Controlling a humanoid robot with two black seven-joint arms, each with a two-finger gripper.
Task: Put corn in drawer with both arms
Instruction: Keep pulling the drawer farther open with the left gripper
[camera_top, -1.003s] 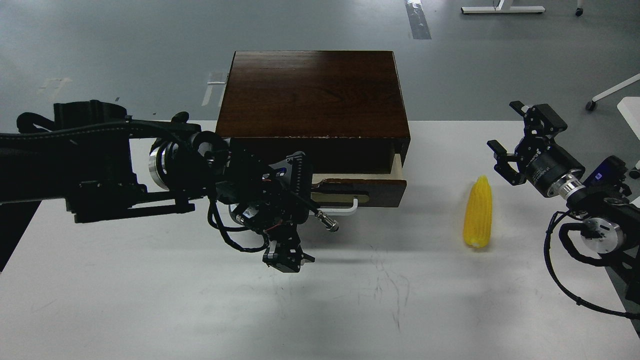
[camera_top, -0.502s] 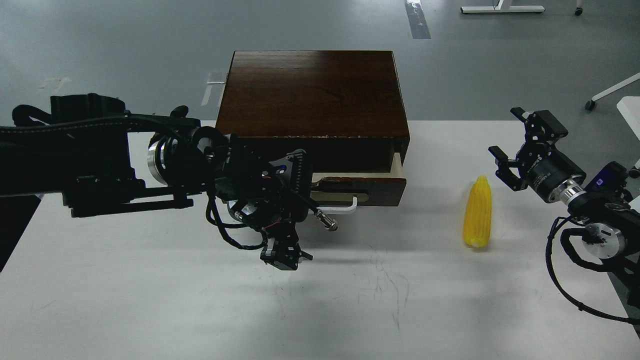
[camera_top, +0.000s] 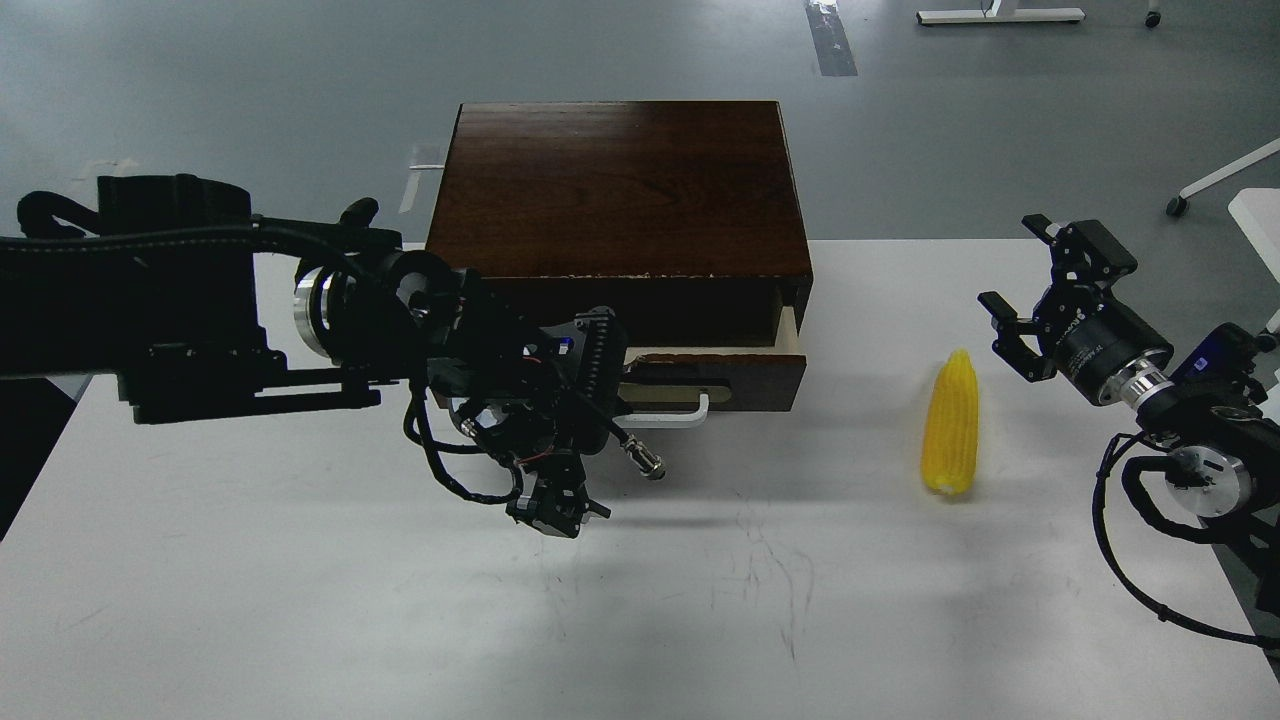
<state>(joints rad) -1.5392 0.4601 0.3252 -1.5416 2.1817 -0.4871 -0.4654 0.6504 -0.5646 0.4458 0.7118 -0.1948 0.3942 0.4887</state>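
Note:
The yellow corn (camera_top: 950, 423) lies on the white table (camera_top: 300, 600), right of the dark wooden box (camera_top: 615, 190), pointed end away from me. The drawer (camera_top: 750, 375) stands a little way out, showing a pale inner side and its white bar handle (camera_top: 672, 418). My left gripper (camera_top: 556, 507) hangs low in front of the drawer's left half, below and left of the handle and apart from it. It is dark and its fingers cannot be told apart. My right gripper (camera_top: 1015, 285) is open and empty, just right of the corn's tip and apart from it.
The box sits at the table's far edge. My left arm (camera_top: 200, 310) spans the left side and hides the drawer's left part. A grey floor lies beyond, with a white furniture leg (camera_top: 1225, 178) at the far right.
The right gripper has dipped slightly toward the corn. The left gripper has edged a little left. The drawer and the corn lie as before.

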